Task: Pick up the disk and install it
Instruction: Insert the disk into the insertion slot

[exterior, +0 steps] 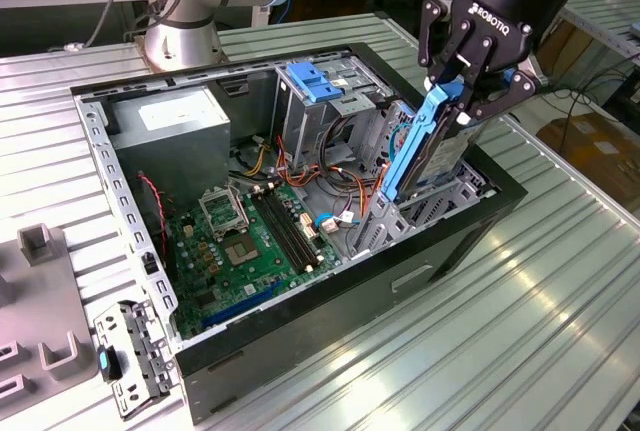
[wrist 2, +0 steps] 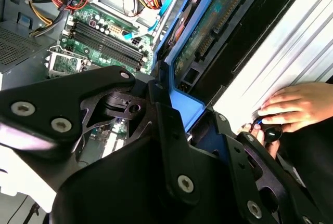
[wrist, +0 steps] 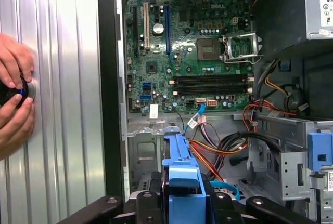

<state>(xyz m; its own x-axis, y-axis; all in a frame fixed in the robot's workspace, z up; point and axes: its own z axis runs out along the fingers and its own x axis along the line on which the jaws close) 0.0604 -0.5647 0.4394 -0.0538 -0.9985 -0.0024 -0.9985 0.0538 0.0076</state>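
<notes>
Item held: flat rectangular dark grey metal disk (exterior: 446, 156) with blue plastic side rails, on edge, tilted, lower end in drive bay at corner of open black computer case (exterior: 330, 301), near green motherboard (exterior: 250, 241). Black two-fingered gripper (exterior: 455, 101): jaws pinched disk's upper end. Person's hand (wrist: 13, 122) lay on ribbed metal table (exterior: 520, 331) beside case.

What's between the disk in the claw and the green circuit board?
Loose orange, red and black cables lie between the disk and the board, in the first wrist view.
</notes>
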